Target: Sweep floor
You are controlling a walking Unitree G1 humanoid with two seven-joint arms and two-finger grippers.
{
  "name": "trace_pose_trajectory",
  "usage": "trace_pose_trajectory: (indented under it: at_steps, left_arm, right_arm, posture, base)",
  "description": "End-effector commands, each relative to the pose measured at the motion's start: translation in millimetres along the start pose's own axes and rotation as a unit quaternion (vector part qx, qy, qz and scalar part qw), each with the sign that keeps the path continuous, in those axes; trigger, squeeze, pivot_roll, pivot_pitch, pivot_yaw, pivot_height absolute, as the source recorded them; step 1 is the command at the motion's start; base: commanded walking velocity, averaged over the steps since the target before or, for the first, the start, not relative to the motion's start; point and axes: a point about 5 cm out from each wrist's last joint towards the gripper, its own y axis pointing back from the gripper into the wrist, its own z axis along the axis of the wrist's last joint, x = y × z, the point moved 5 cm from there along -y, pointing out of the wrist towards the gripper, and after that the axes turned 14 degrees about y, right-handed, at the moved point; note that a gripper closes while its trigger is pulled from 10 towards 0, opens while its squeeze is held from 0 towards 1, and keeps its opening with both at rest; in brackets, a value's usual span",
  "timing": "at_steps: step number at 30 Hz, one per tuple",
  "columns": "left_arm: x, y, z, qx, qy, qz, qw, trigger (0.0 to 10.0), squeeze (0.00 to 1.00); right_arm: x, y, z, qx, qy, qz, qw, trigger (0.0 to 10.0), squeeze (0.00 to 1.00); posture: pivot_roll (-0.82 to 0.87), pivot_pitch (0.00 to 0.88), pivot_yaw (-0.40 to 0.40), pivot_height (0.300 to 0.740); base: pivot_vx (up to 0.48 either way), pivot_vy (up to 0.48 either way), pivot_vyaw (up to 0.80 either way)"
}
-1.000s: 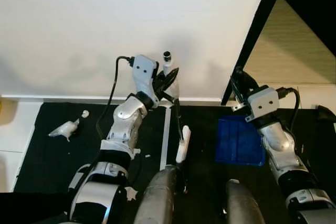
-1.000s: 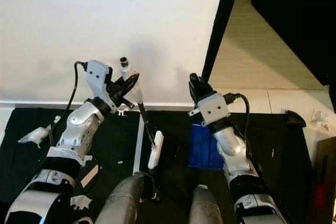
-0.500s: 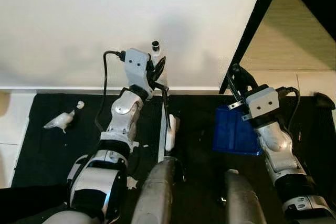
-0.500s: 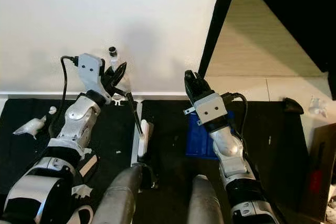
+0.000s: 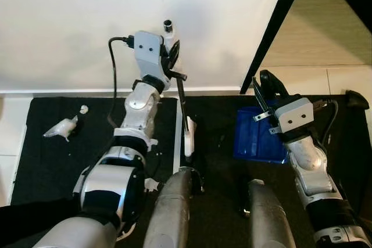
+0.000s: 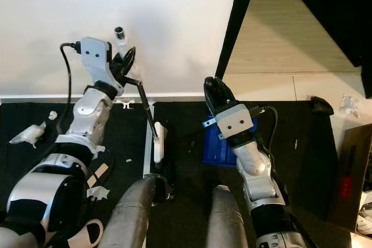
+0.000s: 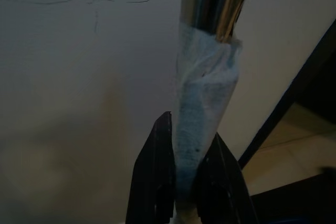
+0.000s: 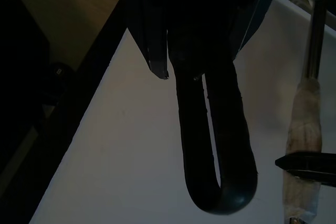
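Since a second ago, my left gripper (image 5: 172, 56) has lifted the broom (image 5: 180, 103) handle higher against the wall (image 5: 70, 21), and the white broom head (image 5: 188, 136) has slid toward 9 o'clock, nearer the pale floor strip (image 5: 176, 132). That gripper clamps the cloth-wrapped part of the handle (image 7: 202, 124), one finger (image 7: 157, 177) on each side. My right gripper (image 5: 264, 85) is closed on the black loop handle (image 8: 215, 145) of the blue dustpan (image 5: 256, 140), which lies on the dark mat (image 5: 58, 161) at 3 o'clock of the broom head. Crumpled white litter (image 5: 60, 128) sits on the mat well off at 9 o'clock, with a small white scrap (image 5: 83, 108) near it.
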Motion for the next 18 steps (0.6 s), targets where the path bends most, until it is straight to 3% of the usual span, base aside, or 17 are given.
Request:
trace_pose_trajectory:
  at_steps: [1, 2, 4, 5, 6, 7, 9, 14, 18]
  left_arm:
    - [-9.3, 2.8, -20, 0.01, 0.083, 0.018, 0.996, 10.0, 0.0]
    - [-9.3, 2.8, -20, 0.01, 0.083, 0.018, 0.996, 10.0, 0.0]
    - [-20.3, 0.2, -23, 0.005, 0.132, 0.016, 0.991, 10.0, 0.0]
    - [-20.3, 0.2, -23, 0.005, 0.132, 0.016, 0.991, 10.0, 0.0]
    - [-33.2, -2.7, -25, -0.001, 0.18, 0.009, 0.984, 10.0, 0.0]
    - [-38.5, -3.7, -26, -0.003, 0.196, 0.006, 0.98, 10.0, 0.0]
    - [-43.4, -4.5, -27, -0.004, 0.209, 0.0, 0.978, 10.0, 0.0]
    - [-78.0, -1.6, -38, 0.004, 0.275, -0.035, 0.961, 10.0, 0.0]
    - [-86.6, -0.4, -38, 0.004, 0.295, -0.044, 0.954, 10.0, 0.0]
  right_arm:
    - [29.0, 14.8, -13, 0.051, -0.055, 0.02, 0.997, 10.0, 0.0]
    - [29.0, 14.8, -13, 0.051, -0.055, 0.02, 0.997, 10.0, 0.0]
    - [29.2, 15.5, -14, 0.053, -0.056, 0.019, 0.997, 10.0, 0.0]
    - [29.2, 15.5, -14, 0.053, -0.056, 0.019, 0.997, 10.0, 0.0]
    - [29.4, 15.3, -14, 0.055, -0.058, 0.018, 0.997, 10.0, 0.0]
    - [29.4, 15.1, -14, 0.055, -0.058, 0.017, 0.997, 10.0, 0.0]
    - [29.6, 14.7, -13, 0.056, -0.059, 0.017, 0.997, 10.0, 0.0]
    - [30.7, 12.1, -12, 0.059, -0.061, 0.016, 0.996, 10.0, 0.0]
    - [30.8, 11.6, -12, 0.06, -0.062, 0.016, 0.996, 10.0, 0.0]
  posture:
    - [-0.02, 0.51, 0.183, 0.74]
    - [-0.02, 0.51, 0.183, 0.74]
    - [-0.02, 0.508, 0.185, 0.74]
    - [-0.02, 0.508, 0.185, 0.74]
    - [-0.02, 0.506, 0.187, 0.74]
    - [-0.02, 0.506, 0.187, 0.74]
    - [-0.02, 0.502, 0.189, 0.74]
    - [-0.01, 0.495, 0.19, 0.74]
    - [-0.01, 0.492, 0.19, 0.74]
  base:
    - [0.0, 0.0, 0.0]
    - [0.0, 0.0, 0.0]
    - [0.0, 0.0, 0.0]
    - [0.0, 0.0, 0.0]
    - [0.0, 0.0, 0.0]
    - [0.0, 0.0, 0.0]
    - [0.0, 0.0, 0.0]
    - [0.0, 0.0, 0.0]
    - [0.0, 0.0, 0.0]
